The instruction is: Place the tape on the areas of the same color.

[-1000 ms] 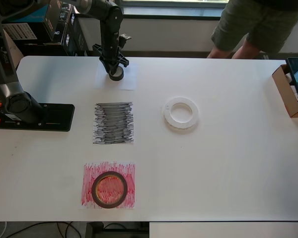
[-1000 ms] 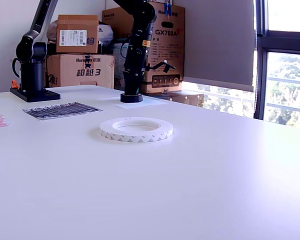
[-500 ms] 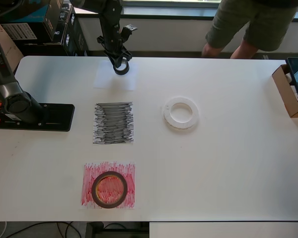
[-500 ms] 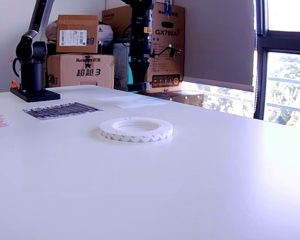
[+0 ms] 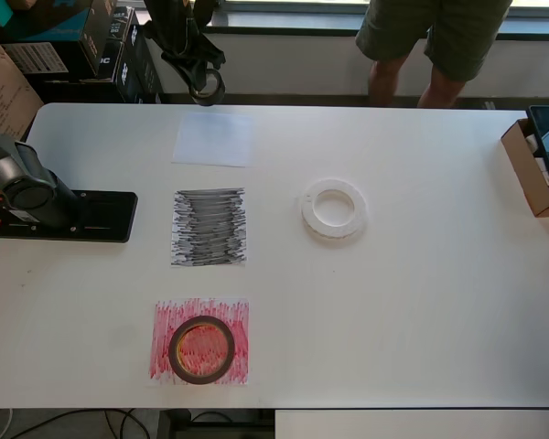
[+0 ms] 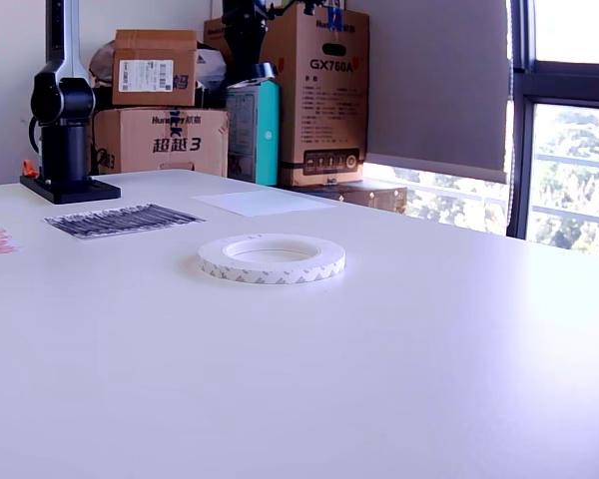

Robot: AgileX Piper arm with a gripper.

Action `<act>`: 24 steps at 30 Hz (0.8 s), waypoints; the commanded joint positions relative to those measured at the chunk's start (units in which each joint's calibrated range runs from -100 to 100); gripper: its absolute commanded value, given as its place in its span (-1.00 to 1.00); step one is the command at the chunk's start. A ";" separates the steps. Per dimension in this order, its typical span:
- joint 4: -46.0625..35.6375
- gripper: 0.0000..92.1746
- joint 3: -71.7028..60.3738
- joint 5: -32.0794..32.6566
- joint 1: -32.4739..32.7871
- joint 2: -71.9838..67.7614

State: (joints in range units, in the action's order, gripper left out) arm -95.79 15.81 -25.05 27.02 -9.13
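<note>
Looking at the gripper (image 5: pixel 201 78) first: clamping shut on the black roll (image 5: pixel 207 89), by the look of it, and hanging it up in the air past the far edge of the table (image 5: pixel 421 302), just beyond the white patch (image 5: pixel 213 139). Not seeing the fingers clearly enough in the overhead view to say exactly how they're biting the rim.

Counting the rest: dark brown roll (image 5: pixel 173 352) sitting on the red patch (image 5: pixel 162 320), so calling that one done. White ring (image 5: pixel 309 208) lying flat on bare table, well apart from its patch, off to the overhead view's right of the black patch (image 5: pixel 209 227).

Guessing the black roll is heading for the black patch, between the white and red ones.

Handling-wise, expecting all three to be light and fairly stiff, nothing fragile. Betting the small black one is the easy grab, pinching across the wall. Worrying more about the white ring: wide, low and flat, probably slippery on the sides, so thinking of going one finger inside the hole and one outside, squeezing the band rather than spanning the whole thing.
</note>
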 commanded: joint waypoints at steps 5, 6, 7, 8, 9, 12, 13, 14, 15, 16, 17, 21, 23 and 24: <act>17.68 -0.97 12.41 -17.75 -26.37 2.02; 19.21 -0.97 13.77 -17.83 -27.24 2.02; 20.31 -0.97 14.95 -18.00 -27.95 2.02; 21.16 -0.97 16.04 -18.41 -28.58 1.93; 21.92 -0.97 16.95 -18.57 -29.13 1.93; 24.47 -0.97 19.49 -18.57 -30.16 1.93; 25.31 -0.97 20.22 -18.57 -30.32 1.93; 26.16 -0.97 20.95 -18.57 -30.48 1.93; 26.84 -0.97 21.58 -18.57 -30.71 1.93; 27.61 -0.97 22.13 -18.57 -30.79 1.93; 28.20 -0.97 22.58 -18.57 -30.87 1.83; 30.15 -0.97 23.76 -18.41 -30.95 1.65; 30.91 -0.97 23.76 -18.24 -30.95 0.43; 31.42 -0.97 23.67 -18.24 -30.95 -0.60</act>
State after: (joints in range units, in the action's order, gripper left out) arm -72.23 39.20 -43.60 -3.28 -7.50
